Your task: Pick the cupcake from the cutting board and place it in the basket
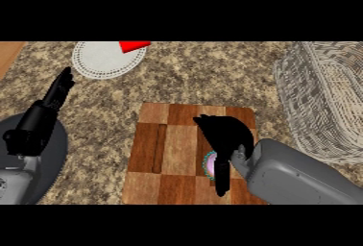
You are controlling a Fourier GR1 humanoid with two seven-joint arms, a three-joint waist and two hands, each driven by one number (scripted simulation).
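Cupcake (211, 165) sat low and centre on the cutting board (170, 144), mostly hidden under the right hand (225, 139), fingers not yet closed round it; basket (319, 96) lay upper right.

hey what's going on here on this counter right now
A robot is working at a kitchen counter. Its right hand is down over the wooden cutting board, covering the cupcake, of which only a sliver shows at the hand's left edge. The fingers have not yet closed on it. The wicker basket stands to the right of the board, with no cupcake in it yet. The left hand rests at the left, fingers straight, near a white plate.
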